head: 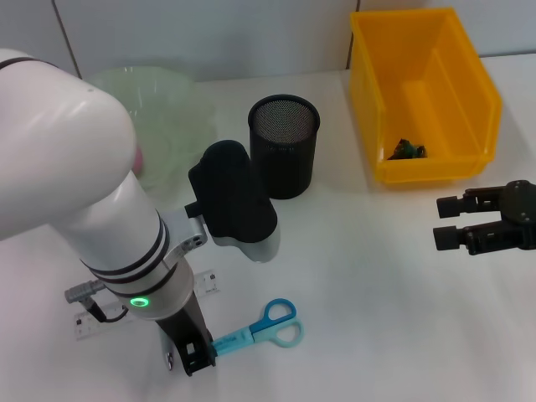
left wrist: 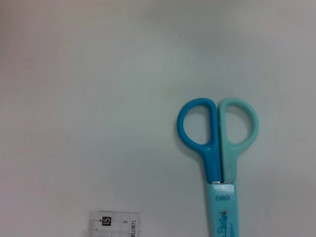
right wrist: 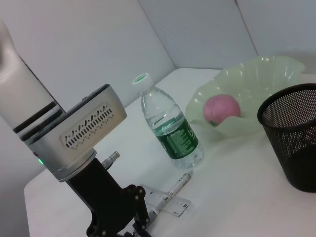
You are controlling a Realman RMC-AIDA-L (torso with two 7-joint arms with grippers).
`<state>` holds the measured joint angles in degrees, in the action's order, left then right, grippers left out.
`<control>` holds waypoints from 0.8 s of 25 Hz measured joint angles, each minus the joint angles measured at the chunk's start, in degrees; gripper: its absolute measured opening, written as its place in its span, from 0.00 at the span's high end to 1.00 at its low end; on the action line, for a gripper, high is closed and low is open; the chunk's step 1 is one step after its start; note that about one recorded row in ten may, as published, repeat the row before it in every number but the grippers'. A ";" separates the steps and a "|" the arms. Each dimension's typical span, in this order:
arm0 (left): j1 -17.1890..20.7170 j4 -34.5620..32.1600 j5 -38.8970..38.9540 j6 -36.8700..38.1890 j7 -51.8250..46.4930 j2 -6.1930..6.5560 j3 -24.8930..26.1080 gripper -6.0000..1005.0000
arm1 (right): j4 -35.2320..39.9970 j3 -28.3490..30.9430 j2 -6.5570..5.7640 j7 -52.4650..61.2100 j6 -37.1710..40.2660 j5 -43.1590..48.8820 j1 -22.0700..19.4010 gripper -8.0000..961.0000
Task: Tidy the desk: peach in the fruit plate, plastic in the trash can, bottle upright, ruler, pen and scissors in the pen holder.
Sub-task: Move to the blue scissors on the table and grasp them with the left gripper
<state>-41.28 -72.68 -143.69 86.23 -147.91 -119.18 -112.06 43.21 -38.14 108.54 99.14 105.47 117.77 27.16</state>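
The scissors (head: 261,328), with blue and mint handles, lie flat on the white desk; the left wrist view looks straight down on their handles (left wrist: 217,140). My left gripper (head: 195,358) is low over their blade end. A clear ruler (head: 203,285) lies partly under that arm, with a thin pen (right wrist: 178,184) beside it. The water bottle (right wrist: 170,129) stands upright. A pink peach (right wrist: 222,109) rests in the pale green fruit plate (head: 172,96). Right of the plate stands the black mesh pen holder (head: 285,144). Green plastic (head: 405,151) lies in the yellow trash can (head: 435,163). My right gripper (head: 446,221) hovers open at the right.
My left arm's bulky white and black body (head: 100,209) covers the left of the desk and hides the bottle in the head view. Bare desk (head: 377,318) stretches between the scissors and the right gripper.
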 joint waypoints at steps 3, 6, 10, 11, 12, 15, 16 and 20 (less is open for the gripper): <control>-0.25 -0.38 -0.03 0.33 -0.04 0.00 0.21 0.84 | -0.03 -0.01 0.00 0.00 -0.01 0.00 0.00 0.15; -0.41 -0.39 -0.02 0.46 -0.21 0.00 0.36 0.82 | -0.05 -0.01 0.00 0.00 -0.01 0.00 0.00 0.15; -0.58 -0.38 0.00 0.82 -0.68 0.00 0.60 0.79 | -0.06 0.06 0.00 0.00 -0.01 0.00 0.00 0.15; -0.62 -0.38 0.05 1.06 -0.82 0.00 0.62 0.79 | -0.06 0.07 0.00 0.00 -0.02 0.00 0.00 0.15; -0.62 -0.39 0.05 1.09 -1.01 0.00 0.53 0.75 | -0.06 0.08 0.00 0.00 -0.04 0.00 0.00 0.15; -0.68 -0.35 0.02 1.09 -1.39 0.00 0.23 0.65 | -0.03 0.08 0.00 0.00 -0.15 0.00 0.00 0.15; -0.76 -0.08 -0.04 1.03 -1.81 0.00 -0.01 0.61 | -0.01 0.08 0.00 0.00 -0.15 0.00 0.00 0.15; -0.82 -0.01 -0.05 0.78 -2.28 0.00 -0.14 0.50 | 0.06 0.08 0.00 0.00 -0.18 0.00 0.10 0.15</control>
<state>-42.10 -72.69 -143.74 87.01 -150.19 -119.18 -112.20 43.28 -38.05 108.54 99.14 105.28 117.77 27.26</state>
